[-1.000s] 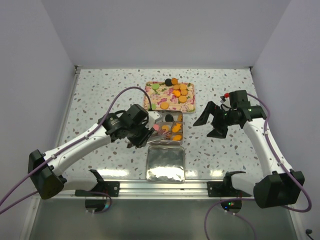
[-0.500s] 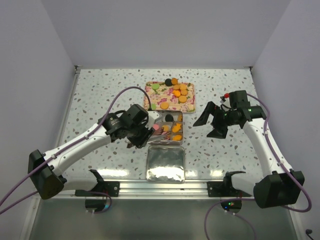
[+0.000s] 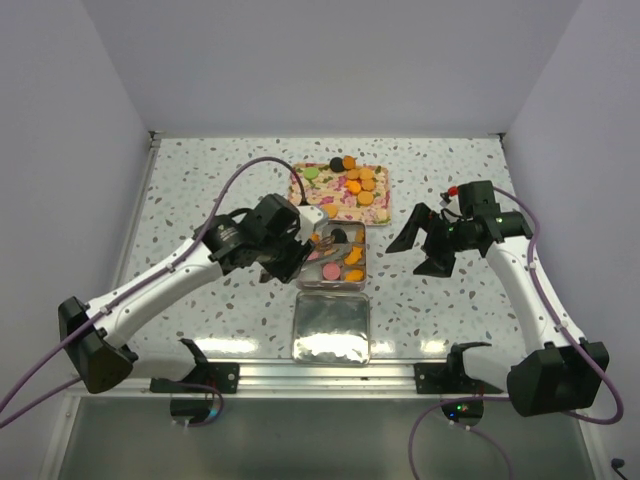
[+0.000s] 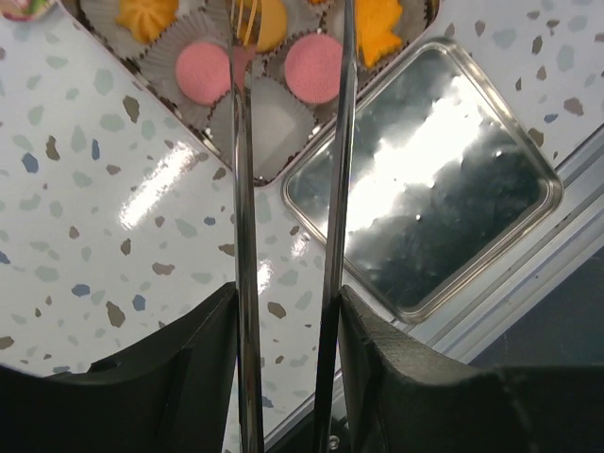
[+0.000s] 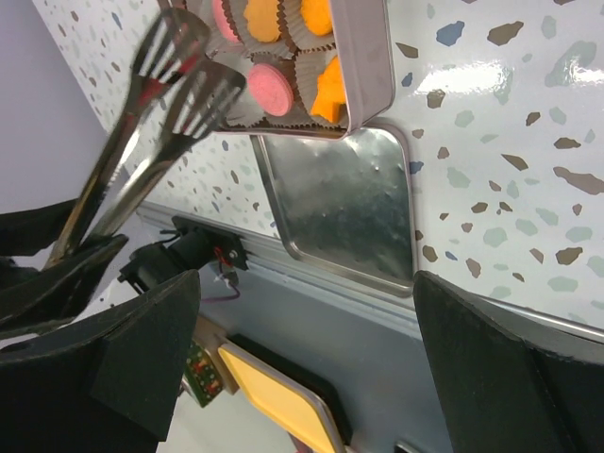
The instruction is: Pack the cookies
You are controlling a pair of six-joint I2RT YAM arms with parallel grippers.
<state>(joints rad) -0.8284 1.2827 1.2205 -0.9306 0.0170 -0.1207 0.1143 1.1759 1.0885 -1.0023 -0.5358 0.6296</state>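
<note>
Ahead of the left gripper [image 4: 288, 304], pinching tongs [image 4: 340, 160], cookies [image 4: 313, 66] lie in a tin [image 5: 373, 57]; the right gripper [image 3: 418, 252] gapes wide.

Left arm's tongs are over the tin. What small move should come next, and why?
Probably swing the left pincer and its tongs back to the flowered tray for another cookie. The tong tips look empty, one paper cup in the tin is unfilled, and cookies lie on the tray.
</note>
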